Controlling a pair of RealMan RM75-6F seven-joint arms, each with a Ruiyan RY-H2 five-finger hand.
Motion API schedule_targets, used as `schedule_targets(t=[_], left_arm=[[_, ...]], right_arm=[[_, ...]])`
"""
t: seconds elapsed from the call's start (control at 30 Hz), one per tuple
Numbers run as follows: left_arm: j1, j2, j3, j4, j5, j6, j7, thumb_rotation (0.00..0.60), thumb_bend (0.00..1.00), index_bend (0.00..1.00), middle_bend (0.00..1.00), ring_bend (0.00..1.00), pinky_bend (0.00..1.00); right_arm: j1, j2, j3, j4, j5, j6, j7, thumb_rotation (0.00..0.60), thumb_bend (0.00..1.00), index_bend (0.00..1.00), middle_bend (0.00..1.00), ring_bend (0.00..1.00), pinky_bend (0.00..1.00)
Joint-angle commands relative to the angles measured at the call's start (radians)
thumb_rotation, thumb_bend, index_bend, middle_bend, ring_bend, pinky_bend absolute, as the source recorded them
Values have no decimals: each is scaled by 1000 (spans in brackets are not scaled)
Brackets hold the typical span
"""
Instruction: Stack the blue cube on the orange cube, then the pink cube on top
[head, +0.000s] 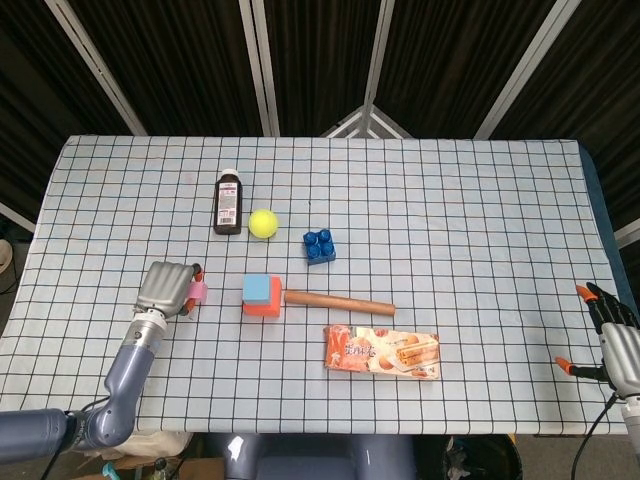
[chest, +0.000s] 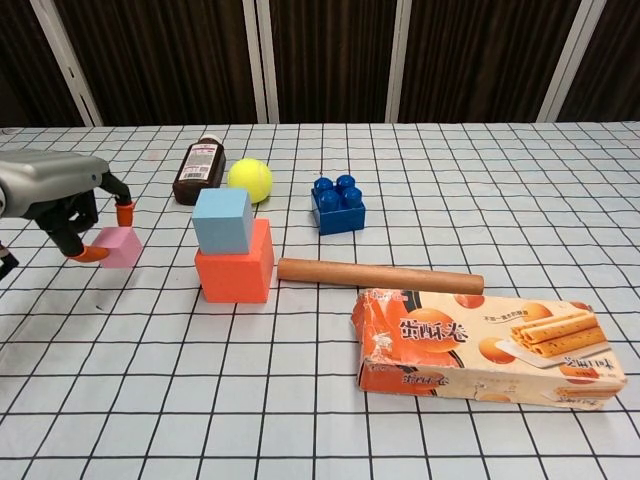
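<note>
The blue cube sits on top of the orange cube left of the table's middle. To their left my left hand pinches the small pink cube between orange-tipped fingers, a little above the cloth. The pink cube stays apart from the stack. My right hand hangs at the table's front right edge with fingers spread and nothing in it; the chest view does not show it.
A brown bottle, a yellow tennis ball and a blue studded brick lie behind the stack. A wooden rod lies right of the orange cube, touching or nearly so. A snack box lies in front of it.
</note>
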Motion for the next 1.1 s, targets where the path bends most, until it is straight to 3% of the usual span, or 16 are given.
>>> schedule_targets(t=[0.03,0.23,0.43,0.67,0.83,1.1], left_arm=[[-35,62,-49,-116,-56,46,66,600,364,416,886,848,903],[-136,128,-161,-297,-241,112,191,600,364,418,886,848,903],[-267,126,-258,-387,-458,222,317,600,365,421,886,848,902],[-383,88,-344,-427,-654,363,397,600,375,427,890,850,902],[-453,32,-384,-412,-728,467,416,600,375,438,897,859,907],[-535,-82,-404,-335,-817,579,442,600,374,449,906,869,918]], right_arm=[[-1,1,-1,0,-2,2,2,600,129,0,7,29,103],[-5,3,-2,1,-8,9,14,600,128,0,7,29,103],[-9,6,-3,5,-16,17,31,600,128,0,7,29,103],[-13,10,-3,13,-24,26,57,600,129,0,7,29,103],[-11,10,-5,20,-30,21,72,600,128,0,7,29,103],[-15,12,-6,27,-37,28,90,600,128,0,7,29,103]])
